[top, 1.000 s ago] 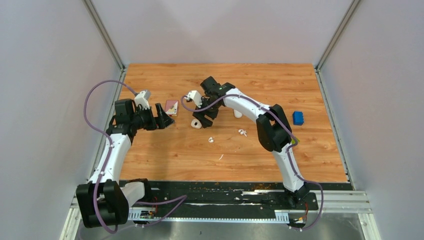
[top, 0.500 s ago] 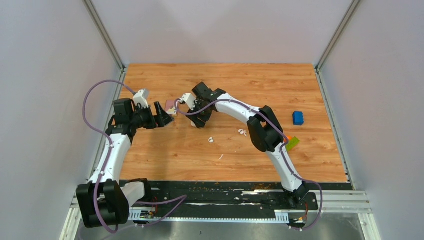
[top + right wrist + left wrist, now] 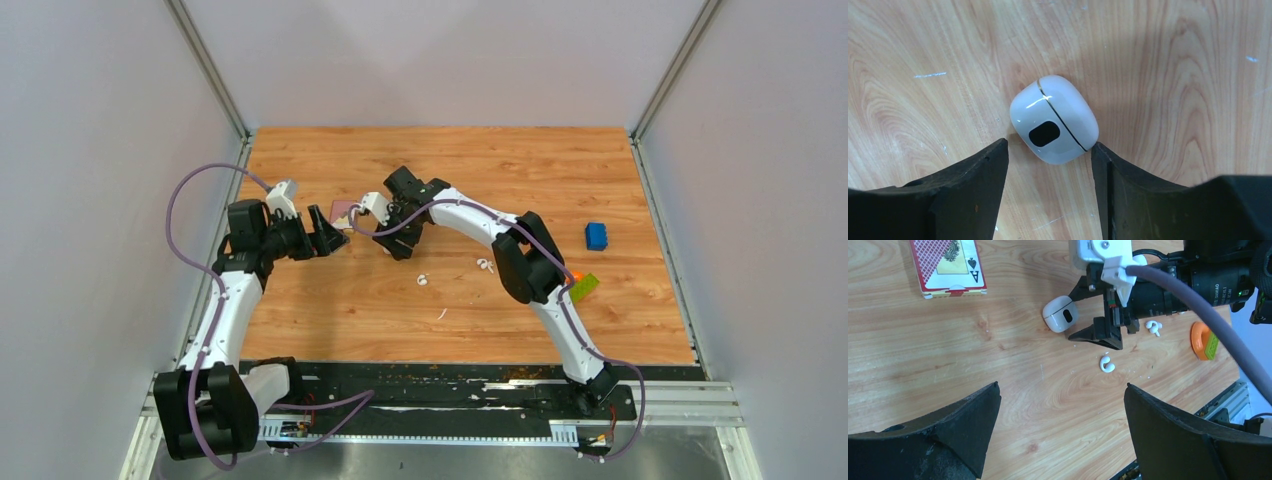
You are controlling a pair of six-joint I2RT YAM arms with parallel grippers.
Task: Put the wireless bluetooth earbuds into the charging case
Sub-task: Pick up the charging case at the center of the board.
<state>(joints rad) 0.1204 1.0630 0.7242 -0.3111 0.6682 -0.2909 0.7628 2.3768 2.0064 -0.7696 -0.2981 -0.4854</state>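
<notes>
Since a second ago the right arm has swung leftward and come down, so the right gripper (image 3: 1049, 147) now brackets the charging case (image 3: 1054, 119), and its elbow has uncovered an orange and green piece (image 3: 580, 285) far to the case's right. Its jaws stand apart, one tip at each side of the case's near end; whether either touches it I cannot tell. Closed, the white case lies flat on the desk (image 3: 330, 310) with a black oval patch facing up. In the right wrist view its lid seam and long axis both slant from upper left to lower right. Both earbuds (image 3: 1107, 363) (image 3: 1153, 327) lie loose on the wood outside the case, one near it toward the arm bases, the other further right; their stems are too small to read for direction. Left of the case the left gripper (image 3: 1060, 390) hangs with jaws wide apart. Beyond the case to its left lies a playing card box (image 3: 948, 265) showing an "A" and a spade. A black housing (image 3: 1218, 285) on the right arm reads "DAMIAO".
</notes>
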